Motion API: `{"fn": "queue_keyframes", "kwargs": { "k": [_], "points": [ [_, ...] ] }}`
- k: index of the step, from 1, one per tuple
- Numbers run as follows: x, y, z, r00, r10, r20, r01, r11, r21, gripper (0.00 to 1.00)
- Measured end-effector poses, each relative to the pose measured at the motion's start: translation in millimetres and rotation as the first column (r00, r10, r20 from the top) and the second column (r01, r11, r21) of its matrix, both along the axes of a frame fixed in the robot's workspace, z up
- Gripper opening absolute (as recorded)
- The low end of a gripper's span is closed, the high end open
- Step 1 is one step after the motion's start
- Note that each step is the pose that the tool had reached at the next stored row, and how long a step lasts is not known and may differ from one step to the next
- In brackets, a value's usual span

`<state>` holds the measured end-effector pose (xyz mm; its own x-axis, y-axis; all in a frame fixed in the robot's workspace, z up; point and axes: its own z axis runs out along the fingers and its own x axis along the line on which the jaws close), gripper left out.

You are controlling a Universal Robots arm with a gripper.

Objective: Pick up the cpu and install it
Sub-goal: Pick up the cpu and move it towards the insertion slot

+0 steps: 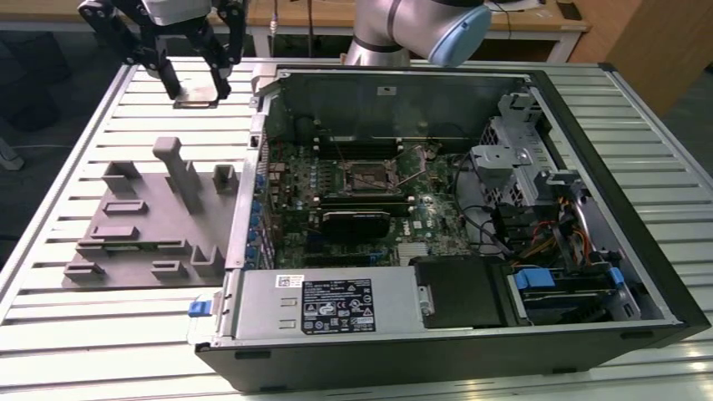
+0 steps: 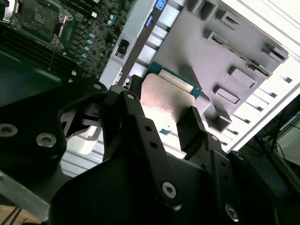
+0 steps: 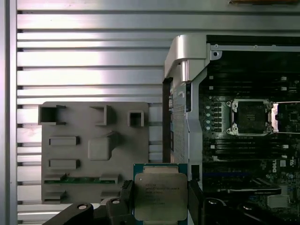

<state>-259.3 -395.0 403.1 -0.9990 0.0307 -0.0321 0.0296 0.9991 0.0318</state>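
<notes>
Your arm (image 1: 407, 25) shows at the top of the exterior view as a silver link with a pale blue joint cap (image 1: 459, 38). Your gripper (image 1: 199, 83) sits well toward the exterior view's left of that joint, pointing down. Its two black fingers (image 3: 126, 194) are closed against opposite edges of the cpu (image 3: 160, 196), which lies flat between them in both wrist views.
</notes>
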Motion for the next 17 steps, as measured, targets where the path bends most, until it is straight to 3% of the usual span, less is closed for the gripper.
{"fn": "queue_keyframes", "kwargs": {
  "k": [17],
  "points": [
    [44.8,0.0,0.0,1.0,0.0,-0.0002,0.0,1.0,0.0,0.54]
  ]
}}
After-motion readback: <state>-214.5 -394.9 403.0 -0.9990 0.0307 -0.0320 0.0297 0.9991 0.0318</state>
